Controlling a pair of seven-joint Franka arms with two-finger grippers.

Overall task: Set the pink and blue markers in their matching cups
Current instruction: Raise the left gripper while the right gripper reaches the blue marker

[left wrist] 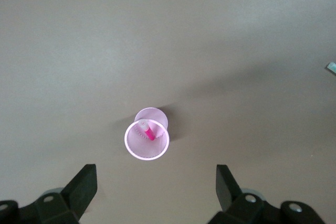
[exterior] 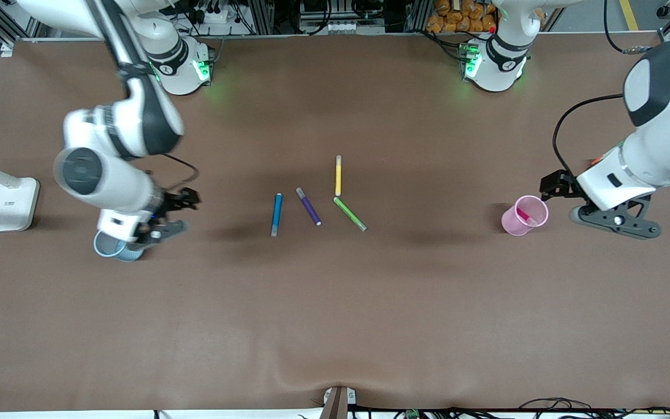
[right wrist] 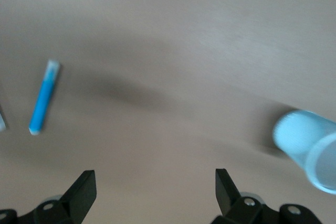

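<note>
Leaving the pink marker [exterior: 524, 217] standing in the pink cup [exterior: 522, 216] near the table's [exterior: 335, 326] left-arm edge, you held both grippers wide and empty — left gripper [exterior: 614, 220] beside it, right gripper [exterior: 160, 230] over the blue cup [exterior: 111, 247] — with the blue marker [exterior: 277, 214] mid-table, presumably next.

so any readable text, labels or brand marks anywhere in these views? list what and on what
None can be read.
White lamp base at the right arm's end: a small dark mark, too small to read.
Both arm bases: round badges, too small to read.
Blue marker, purple marker, yellow marker, green marker, pink cup, blue cup: no print visible.
</note>
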